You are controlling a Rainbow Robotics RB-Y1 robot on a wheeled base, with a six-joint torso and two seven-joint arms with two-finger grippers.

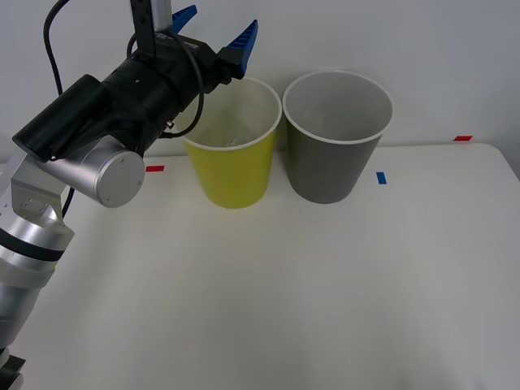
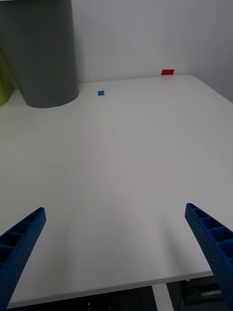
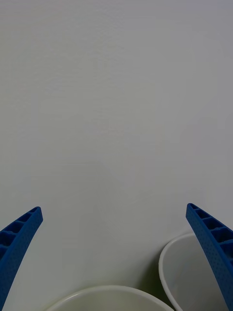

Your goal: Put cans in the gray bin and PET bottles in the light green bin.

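My left gripper [image 1: 215, 28] hangs open and empty just above the back-left rim of the light green bin [image 1: 236, 166]. A faint see-through shape [image 1: 231, 143] lies low inside that bin; it looks like the PET bottle, though I cannot be sure. The gray bin [image 1: 333, 154] stands right beside it, touching or nearly so. In the left wrist view the gripper [image 3: 116, 257] faces the wall, with the light green bin's rim [image 3: 111, 294] and the gray bin's rim [image 3: 167, 262] below. My right gripper [image 2: 116, 257] is open over the table's near right part, away from the gray bin [image 2: 43, 53]. Cans are out of view.
The white table [image 1: 284, 292] carries small tape marks: blue [image 1: 381, 177], red [image 1: 154, 169] and red [image 1: 462, 138]. A white wall rises right behind the bins. The table's near edge [image 2: 121, 286] lies under the right gripper.
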